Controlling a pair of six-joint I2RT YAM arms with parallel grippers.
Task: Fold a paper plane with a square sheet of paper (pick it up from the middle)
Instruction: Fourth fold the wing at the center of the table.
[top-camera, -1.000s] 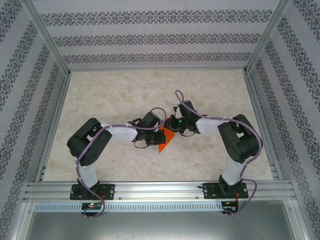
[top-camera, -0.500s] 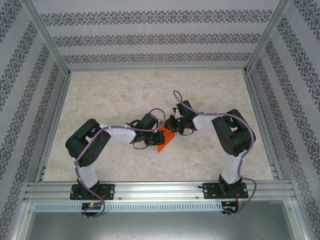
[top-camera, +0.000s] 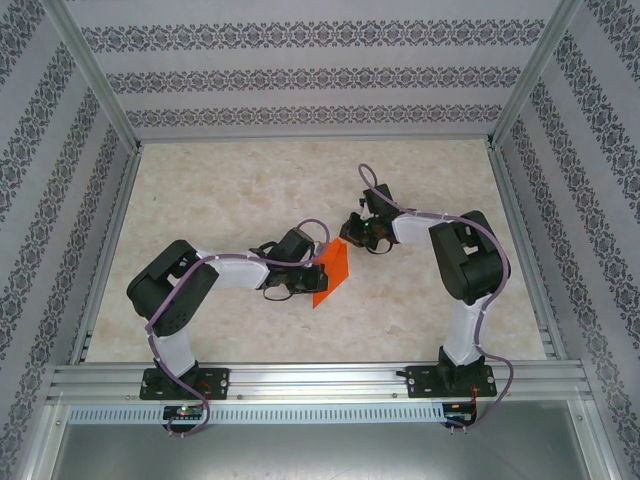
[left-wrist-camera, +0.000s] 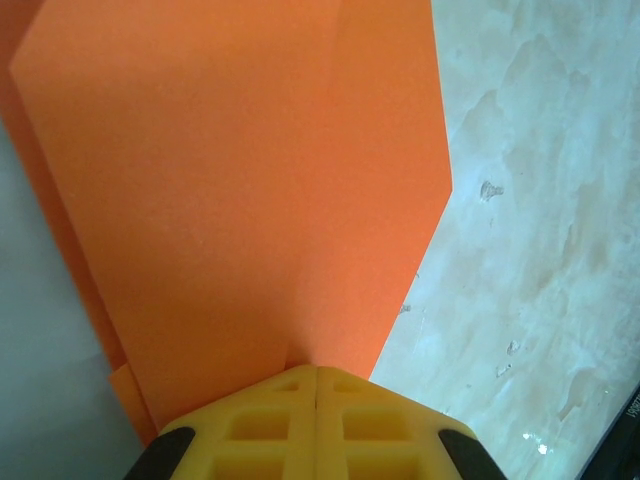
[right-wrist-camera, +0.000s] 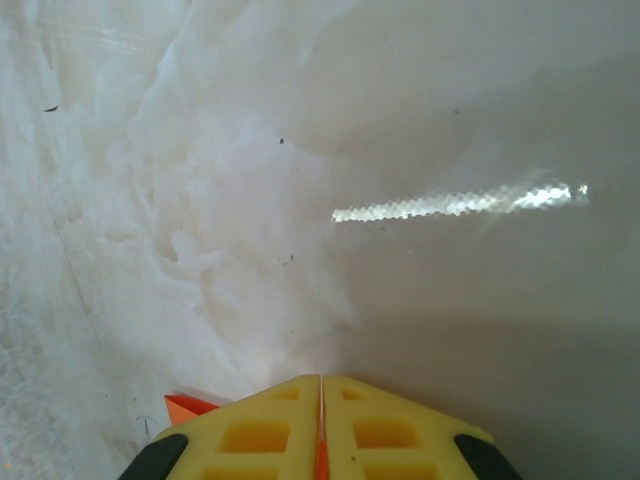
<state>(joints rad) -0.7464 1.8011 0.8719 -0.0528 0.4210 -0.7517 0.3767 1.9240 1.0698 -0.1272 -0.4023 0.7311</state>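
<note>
Top view: the right arm has drawn its elbow in and its wrist has swung toward the far side over the last second. The paper (top-camera: 330, 275), half hidden under that wrist a moment ago, now shows as a broader orange panel stretched between the two grippers near the table's middle. The left gripper (top-camera: 308, 268) has barely shifted and is at the paper's left edge; the right gripper (top-camera: 349, 238) is at its far corner. I take this as a flap being pulled open or over for the next crease, so the fold is still mid-way.

Left wrist: the yellow fingers are pressed together with the paper (left-wrist-camera: 250, 180) pinched between them, fanning out ahead, layered along its left edge.

Right wrist: the fingers (right-wrist-camera: 260, 435) are closed too, with a thin orange sliver caught in the seam and a small corner (right-wrist-camera: 185, 405) poking out at the left.

The table (top-camera: 230, 190) is pale marbled stone with a glare streak (right-wrist-camera: 460, 200). Patterned walls (top-camera: 300, 70) and an aluminium frame (top-camera: 320, 380) box it in.
</note>
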